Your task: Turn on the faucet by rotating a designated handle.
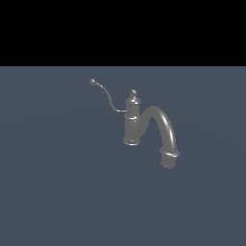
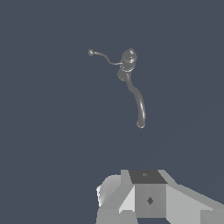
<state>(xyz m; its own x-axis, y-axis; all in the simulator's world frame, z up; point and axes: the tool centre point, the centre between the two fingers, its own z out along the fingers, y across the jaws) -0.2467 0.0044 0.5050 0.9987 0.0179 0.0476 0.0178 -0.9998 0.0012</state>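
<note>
On grey floor, faucet (image 1: 133, 120) upright, handle (image 1: 106, 95) untouched, claw (image 2: 148, 199) well apart

Gripper (image 2: 148, 199) partly visible in wrist view only, pale grey blocky housing at frame edge, fingertips out of view, jaw state undeterminable, arm absent from exterior view

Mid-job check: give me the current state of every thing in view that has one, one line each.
faucet: upright on the surface, no water visible at the spout.
handle: sticking out from the column toward the exterior view's left, ball tip raised, untouched.
gripper: only partly in the wrist view, well clear of the faucet; cannot tell if open or shut.
</note>
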